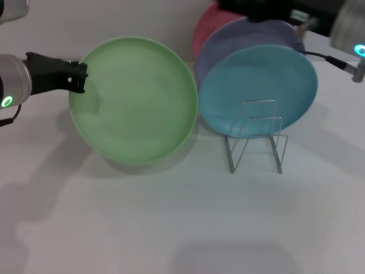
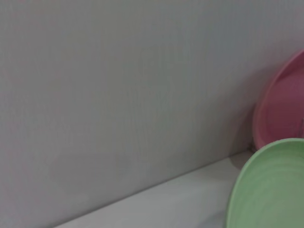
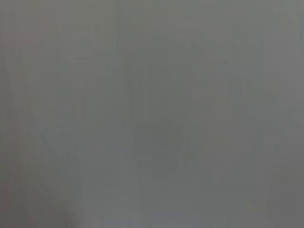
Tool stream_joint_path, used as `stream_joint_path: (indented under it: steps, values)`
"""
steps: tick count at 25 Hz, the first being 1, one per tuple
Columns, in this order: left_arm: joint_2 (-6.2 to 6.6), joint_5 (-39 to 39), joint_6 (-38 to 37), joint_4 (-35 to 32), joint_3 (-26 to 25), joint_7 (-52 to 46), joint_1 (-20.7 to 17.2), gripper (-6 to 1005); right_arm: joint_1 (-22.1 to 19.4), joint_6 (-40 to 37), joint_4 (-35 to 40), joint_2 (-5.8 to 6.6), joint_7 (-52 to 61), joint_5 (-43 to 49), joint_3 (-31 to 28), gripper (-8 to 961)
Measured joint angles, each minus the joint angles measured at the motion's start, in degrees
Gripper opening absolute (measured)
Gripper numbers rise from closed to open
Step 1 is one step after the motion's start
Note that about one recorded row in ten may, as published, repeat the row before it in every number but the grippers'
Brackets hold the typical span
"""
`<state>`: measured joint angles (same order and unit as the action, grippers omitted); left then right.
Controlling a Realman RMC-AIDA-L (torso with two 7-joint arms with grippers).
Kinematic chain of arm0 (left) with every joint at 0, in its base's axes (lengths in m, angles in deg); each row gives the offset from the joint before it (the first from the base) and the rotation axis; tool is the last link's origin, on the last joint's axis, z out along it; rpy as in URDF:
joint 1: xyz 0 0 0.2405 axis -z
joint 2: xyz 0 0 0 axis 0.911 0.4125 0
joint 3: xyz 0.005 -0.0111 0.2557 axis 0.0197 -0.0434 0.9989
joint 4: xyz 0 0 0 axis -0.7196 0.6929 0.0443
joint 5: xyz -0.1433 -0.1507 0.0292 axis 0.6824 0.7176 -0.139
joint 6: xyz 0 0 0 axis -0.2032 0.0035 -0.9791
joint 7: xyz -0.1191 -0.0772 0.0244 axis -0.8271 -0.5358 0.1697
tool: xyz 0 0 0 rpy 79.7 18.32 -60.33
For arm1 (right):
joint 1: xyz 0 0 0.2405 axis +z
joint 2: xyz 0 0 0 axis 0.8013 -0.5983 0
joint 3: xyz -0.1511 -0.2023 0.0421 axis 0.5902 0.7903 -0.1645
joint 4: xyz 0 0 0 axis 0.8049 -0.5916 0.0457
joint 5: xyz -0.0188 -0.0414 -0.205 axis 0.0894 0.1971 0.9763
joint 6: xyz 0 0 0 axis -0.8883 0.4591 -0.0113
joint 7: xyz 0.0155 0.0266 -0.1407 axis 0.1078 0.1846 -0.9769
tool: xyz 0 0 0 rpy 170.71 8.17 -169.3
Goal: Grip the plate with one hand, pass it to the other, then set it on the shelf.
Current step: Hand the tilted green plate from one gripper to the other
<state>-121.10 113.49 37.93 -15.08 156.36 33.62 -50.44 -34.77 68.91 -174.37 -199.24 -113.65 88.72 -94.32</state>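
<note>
Where left hand grips it, plate round, light green (shallow rim)

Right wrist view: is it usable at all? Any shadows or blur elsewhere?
Right wrist view: flat grey blur, nothing identifiable. Head view: sharp enough; the green plate, held at its rim by the left gripper, casts a soft shadow on the table; the right arm's blue ring light blooms. Left wrist view: soft, only plate edges against a plain wall.

White tabletop, plain grey wall behind; soft shadows.
</note>
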Motion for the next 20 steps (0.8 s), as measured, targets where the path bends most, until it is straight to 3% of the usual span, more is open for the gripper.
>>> stream_joint_path:
  steps: [4,7,14,20]
  values:
    - [0.01,0.0,-0.7,0.1,0.0,-0.2,0.1,32,4.3,2.6,-8.9,-0.03,25.6,26.3,3.0,793]
    - [0.01,0.1,-0.7,0.2,0.2,-0.2,0.2,32,9.1,7.5,-9.4,-0.05,37.0,37.0,3.0,792]
    - [-0.01,1.3,-1.0,0.4,0.5,-0.2,0.0,32,19.0,10.4,2.7,0.14,39.6,38.8,1.6,785]
    - [-0.02,1.4,-0.9,0.4,0.6,-0.2,-0.1,33,24.4,9.6,11.6,0.26,38.7,38.5,2.1,779]
